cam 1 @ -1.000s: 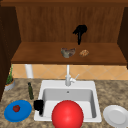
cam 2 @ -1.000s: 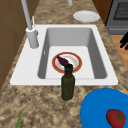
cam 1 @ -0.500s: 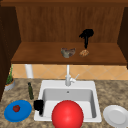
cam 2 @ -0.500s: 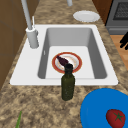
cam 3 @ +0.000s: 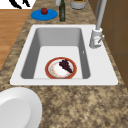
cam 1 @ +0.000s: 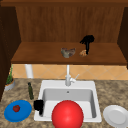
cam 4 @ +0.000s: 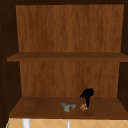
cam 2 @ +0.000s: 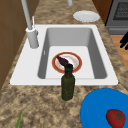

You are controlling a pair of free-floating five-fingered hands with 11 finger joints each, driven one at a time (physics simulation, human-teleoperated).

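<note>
Kitchen sink scene, described from the front edge back. Nearest, a red ball [cam 1: 67, 115] hangs in the air in front of the white sink [cam 1: 93, 86]. Inside the basin lies a red-rimmed plate [cam 2: 67, 62] with a dark bit of food on it. On the counter to the left is a blue plate [cam 1: 18, 110] carrying a tomato [cam 1: 16, 108], and to the right a white plate [cam 1: 116, 115]. The left hand [cam 1: 38, 105] hangs in the air in front of the counter, clear of the sink and the blue plate; whether its fingers are open or curled cannot be told. A dark green bottle [cam 1: 30, 90] stands upright on the counter just left of the sink. A faucet [cam 1: 68, 77] rises at the back of the sink.

Farther back and higher, on a wooden shelf [cam 1: 37, 53], the right hand [cam 1: 87, 40] hangs above a small brown lump [cam 1: 83, 52], fingers pointing straight down and touching it, not closed round it. Just to its left rests a small grey bowl [cam 1: 67, 52].
</note>
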